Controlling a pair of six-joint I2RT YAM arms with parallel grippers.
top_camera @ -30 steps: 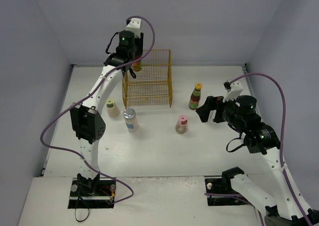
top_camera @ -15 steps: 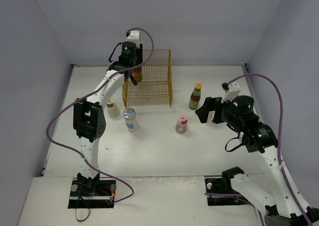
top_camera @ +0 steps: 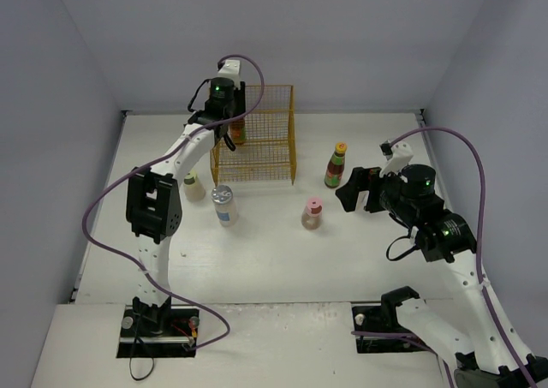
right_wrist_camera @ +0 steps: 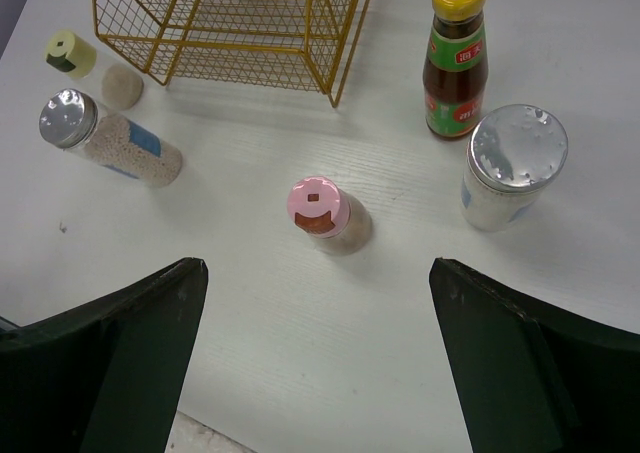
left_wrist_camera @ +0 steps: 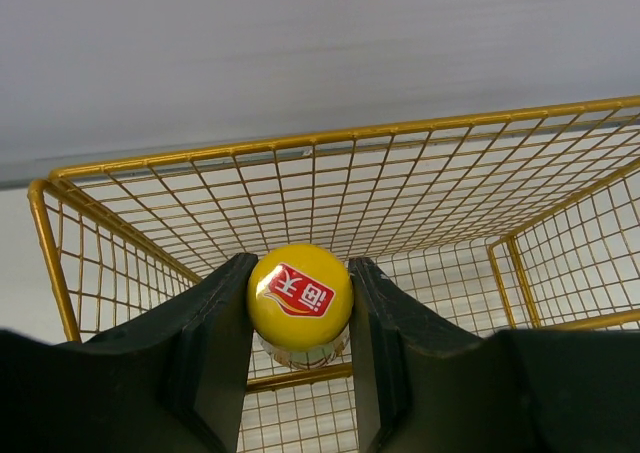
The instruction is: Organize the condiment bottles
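My left gripper (left_wrist_camera: pixel 299 295) is shut on the yellow cap of a dark bottle (left_wrist_camera: pixel 299 291) and holds it upright inside the top tier of the yellow wire rack (left_wrist_camera: pixel 300 188), at its back left corner (top_camera: pixel 237 131). My right gripper (right_wrist_camera: pixel 315 273) is open and empty above the table, just right of the pink-capped beige bottle (right_wrist_camera: pixel 320 213). A second dark bottle with a yellow cap (right_wrist_camera: pixel 456 58) and a silver-lidded jar (right_wrist_camera: pixel 512 168) stand to its right. Another silver-lidded jar (right_wrist_camera: pixel 105 138) and the yellow-green-capped bottle (right_wrist_camera: pixel 95 68) stand on the left. In the top view the right gripper (top_camera: pixel 349 191) hides one jar.
The yellow wire rack (top_camera: pixel 257 140) stands at the back middle of the white table, its open side facing the near edge. Grey walls close the table on the left, back and right. Purple cables loop over both arms.
My left gripper has come down and slightly nearer with the dark bottle, lowering it into the rack. The right gripper has barely shifted.
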